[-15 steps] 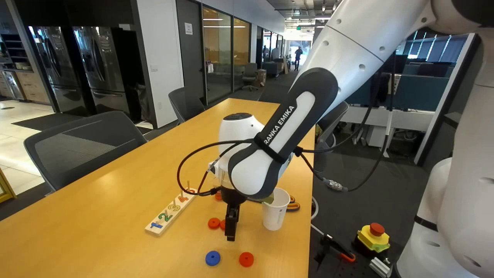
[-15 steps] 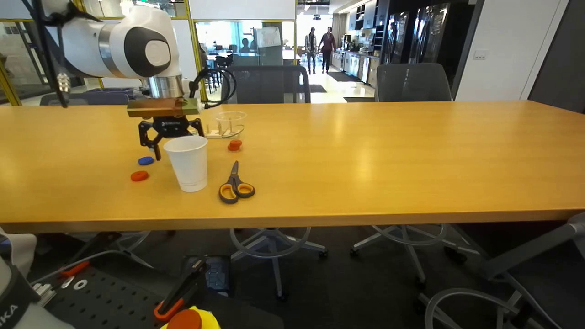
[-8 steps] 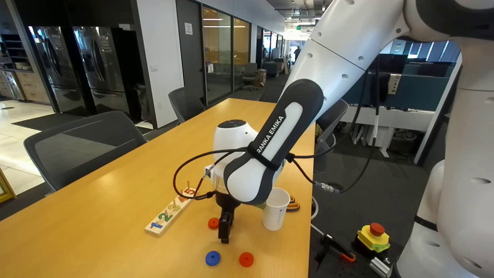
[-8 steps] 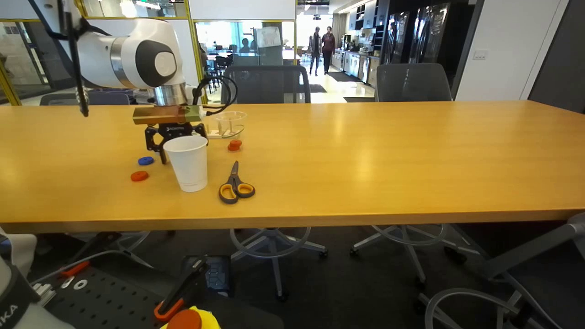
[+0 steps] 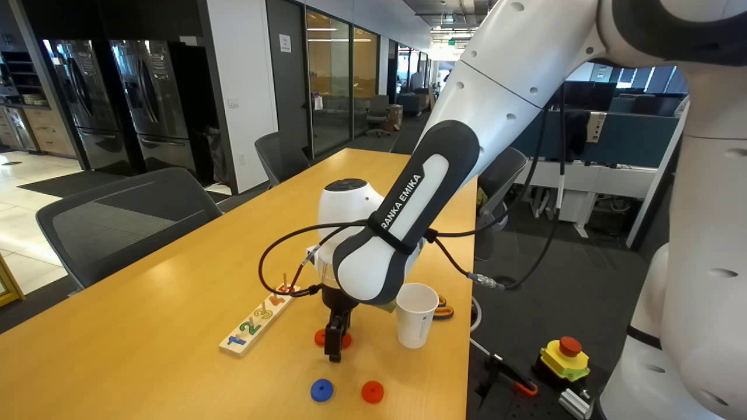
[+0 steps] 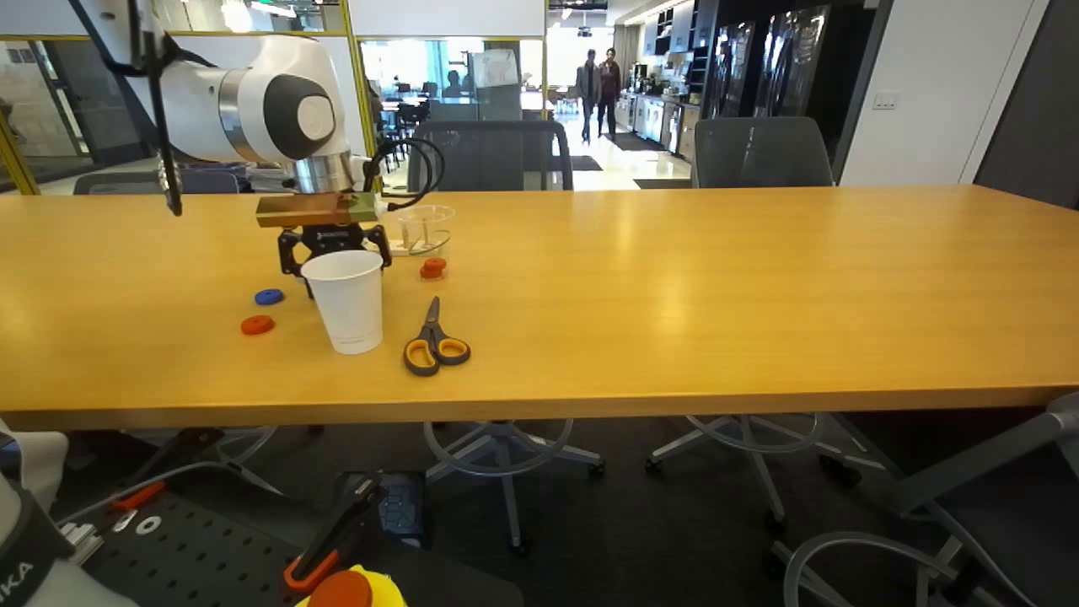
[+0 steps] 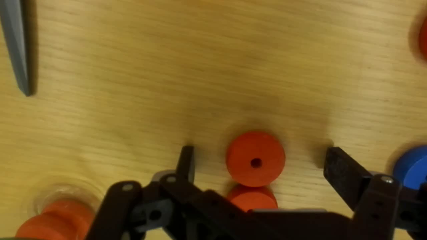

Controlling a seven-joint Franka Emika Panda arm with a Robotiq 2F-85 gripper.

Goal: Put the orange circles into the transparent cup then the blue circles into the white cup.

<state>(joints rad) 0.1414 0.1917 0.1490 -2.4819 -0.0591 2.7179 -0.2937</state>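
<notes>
My gripper (image 7: 259, 154) stands open above the table, one finger on each side of an orange circle (image 7: 255, 156) and touching neither edge. Another orange circle (image 7: 253, 199) adjoins it, partly hidden under the gripper body. In an exterior view these two orange circles (image 5: 320, 336) show beside the fingers. The transparent cup (image 6: 427, 221) stands upright with orange circles (image 6: 433, 267) at its bottom; the arm hides it in an exterior view. The white cup (image 5: 416, 318) is upright in both exterior views. A blue circle (image 5: 321, 390) and a separate orange circle (image 5: 372, 392) lie flat on the table.
Scissors (image 6: 435, 346) lie beside the white cup, and their blade (image 7: 16, 46) enters the wrist view. A narrow peg tray (image 5: 259, 319) with coloured numbers lies behind the transparent cup. The white cup hides part of the gripper in an exterior view. The table edge (image 6: 539, 409) runs nearby.
My gripper has come lower and shifted sideways, away from the blue circle, over the pair of orange circles. It has stayed open. The cups and circles have not moved.
</notes>
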